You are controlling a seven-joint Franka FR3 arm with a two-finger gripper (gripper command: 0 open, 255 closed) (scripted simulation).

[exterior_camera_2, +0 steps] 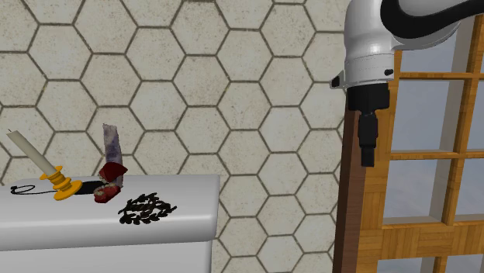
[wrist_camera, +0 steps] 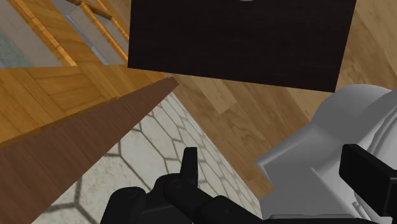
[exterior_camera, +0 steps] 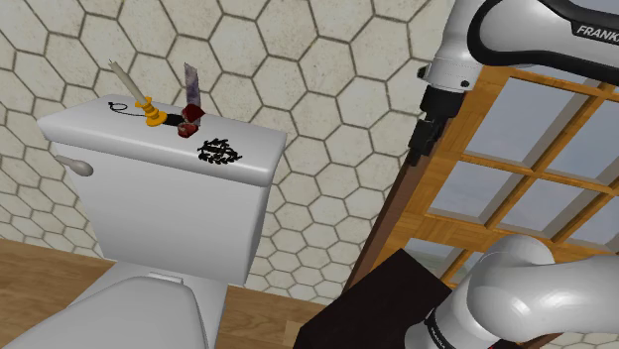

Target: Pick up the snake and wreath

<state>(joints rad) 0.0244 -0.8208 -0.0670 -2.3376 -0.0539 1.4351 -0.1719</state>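
Trouble ahead: the wreath [exterior_camera: 219, 152] lies flat on the tank lid [exterior_camera: 89, 124], so the distant claw [exterior_camera_2: 367, 161], whose spread I cannot tell, may scrape past it.

A white candle in a yellow holder [exterior_camera: 137, 97] stands on a white toilet tank's lid [exterior_camera: 89, 131], before a beige hexagon-tiled wall [exterior_camera: 327, 79], near a wooden-framed glass door [exterior_camera: 536, 124]

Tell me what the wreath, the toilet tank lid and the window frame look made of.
The wreath: flat matte black leaf shapes, material unclear. The tank lid: smooth pale grey, soft sheen, probably ceramic. The window frame: orange-brown with grain lines, looks like varnished wood.
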